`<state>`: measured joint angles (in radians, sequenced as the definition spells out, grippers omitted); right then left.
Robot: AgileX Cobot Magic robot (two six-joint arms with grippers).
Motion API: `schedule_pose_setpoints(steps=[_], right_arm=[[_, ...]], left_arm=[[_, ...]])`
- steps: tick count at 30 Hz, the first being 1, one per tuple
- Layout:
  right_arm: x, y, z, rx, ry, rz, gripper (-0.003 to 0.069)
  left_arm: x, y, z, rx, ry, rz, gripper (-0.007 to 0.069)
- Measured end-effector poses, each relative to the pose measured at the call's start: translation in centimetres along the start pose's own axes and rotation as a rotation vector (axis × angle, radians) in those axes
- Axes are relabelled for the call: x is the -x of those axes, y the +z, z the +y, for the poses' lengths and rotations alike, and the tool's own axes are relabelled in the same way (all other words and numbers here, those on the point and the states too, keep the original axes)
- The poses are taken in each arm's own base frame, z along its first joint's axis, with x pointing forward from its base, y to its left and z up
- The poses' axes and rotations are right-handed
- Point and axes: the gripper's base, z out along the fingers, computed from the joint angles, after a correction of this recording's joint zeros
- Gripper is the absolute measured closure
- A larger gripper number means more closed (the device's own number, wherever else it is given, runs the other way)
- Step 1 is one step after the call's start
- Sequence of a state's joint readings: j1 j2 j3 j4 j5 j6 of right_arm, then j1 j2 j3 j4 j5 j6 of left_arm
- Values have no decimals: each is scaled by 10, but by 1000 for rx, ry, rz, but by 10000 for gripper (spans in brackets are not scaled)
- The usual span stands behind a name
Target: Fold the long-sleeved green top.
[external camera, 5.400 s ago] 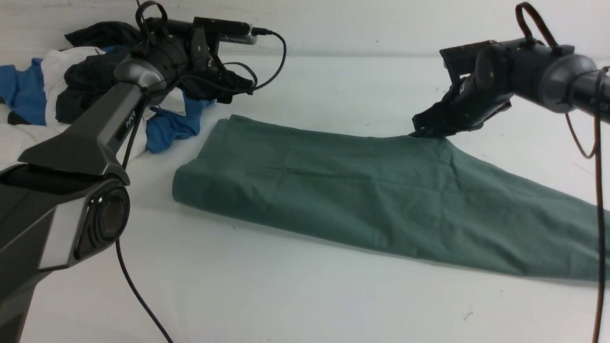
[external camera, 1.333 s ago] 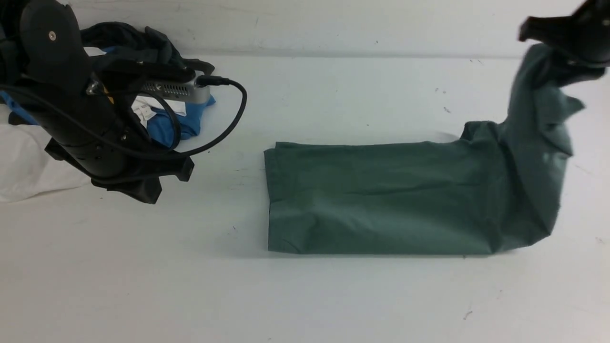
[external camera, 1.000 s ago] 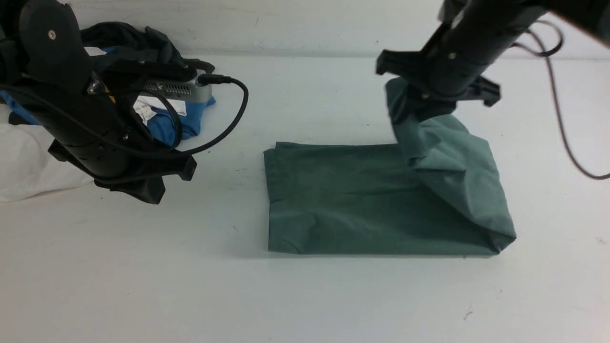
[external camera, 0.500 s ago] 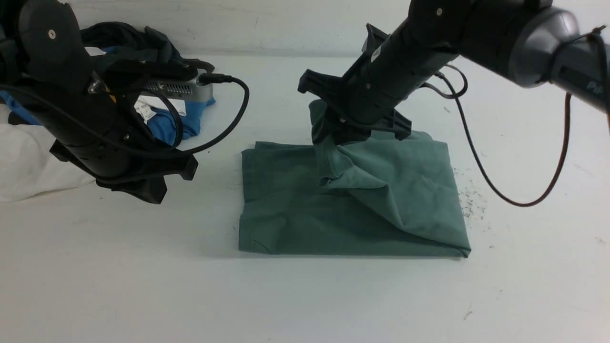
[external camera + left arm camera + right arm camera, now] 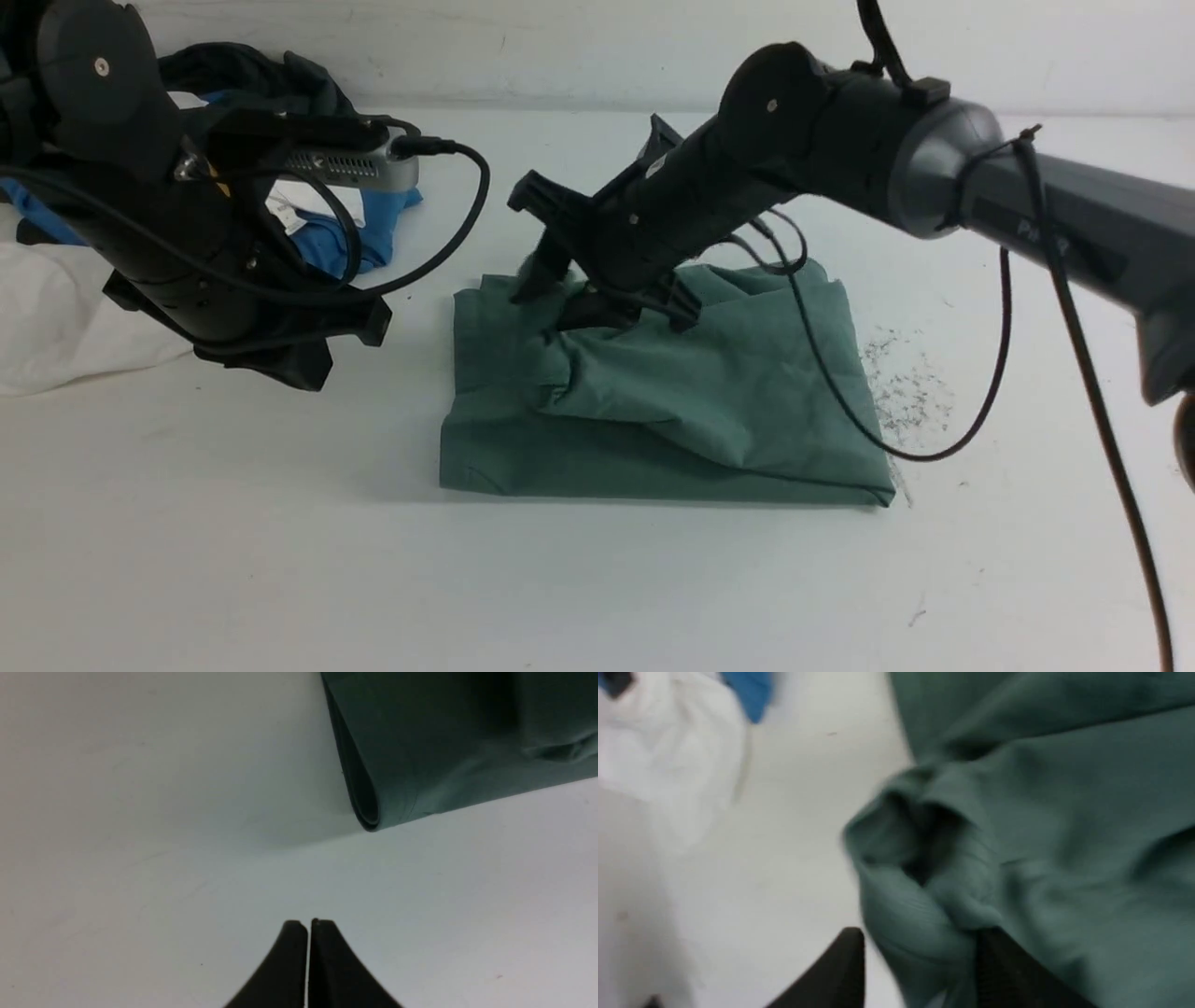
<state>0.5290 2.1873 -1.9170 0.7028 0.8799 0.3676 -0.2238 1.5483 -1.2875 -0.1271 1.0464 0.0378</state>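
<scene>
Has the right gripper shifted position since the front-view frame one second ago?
Yes. The right gripper has travelled toward the robot's left and lower, from over the middle of the green long-sleeved top to its left edge, nearer the blue garment.

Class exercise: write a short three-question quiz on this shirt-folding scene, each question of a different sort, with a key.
1. True or false: the left gripper is shut over bare table and touches no cloth.
2. Where is the right gripper? A) at a bunched part of the green long-sleeved top, its jaws apart; B) over bare table; C) raised high above everything.
3. Fill in: the pile of other clothes lies to the robot's ____ of the top.
Key: 1 true; 2 A; 3 left.
</scene>
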Motion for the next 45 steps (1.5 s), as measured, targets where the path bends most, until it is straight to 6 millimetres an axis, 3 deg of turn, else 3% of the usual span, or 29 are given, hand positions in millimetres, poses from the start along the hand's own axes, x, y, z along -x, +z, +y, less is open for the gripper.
schedule_pose_setpoints(steps=[5, 9, 12, 16, 20, 23, 28, 30, 33, 36, 45], right_arm=[[1, -4, 5, 71, -65, 20, 219], [14, -23, -11, 38, -195, 62, 232], [23, -43, -23, -24, -261, 93, 288], [35, -81, -47, -264, -405, 115, 524], [38, -91, -53, -416, -501, 94, 648], [31, -86, -48, -442, -541, 105, 669], [14, -58, -41, -431, -586, 172, 673], [11, -37, -51, -443, -553, 215, 673], [11, -26, -61, -460, -511, 232, 673], [5, -14, -78, -494, -448, 273, 673], [-7, -5, -100, -534, -409, 341, 673]], left_arm=[[0, 0, 0, 0, 0, 0, 629], [0, 0, 0, -4, -2, 0, 629], [0, 0, -1, -16, -6, -2, 629], [7, 3, -11, -125, 15, -60, 629], [18, 17, -24, -257, 44, -70, 629], [32, 36, -36, -318, 88, -78, 629], [53, 65, -52, -335, 105, -92, 629], [59, 85, -53, -337, 88, -68, 629], [58, 100, -52, -331, 75, -29, 629], [47, 128, -46, -296, 83, 115, 629], [40, 138, -35, -166, 70, 203, 629]])
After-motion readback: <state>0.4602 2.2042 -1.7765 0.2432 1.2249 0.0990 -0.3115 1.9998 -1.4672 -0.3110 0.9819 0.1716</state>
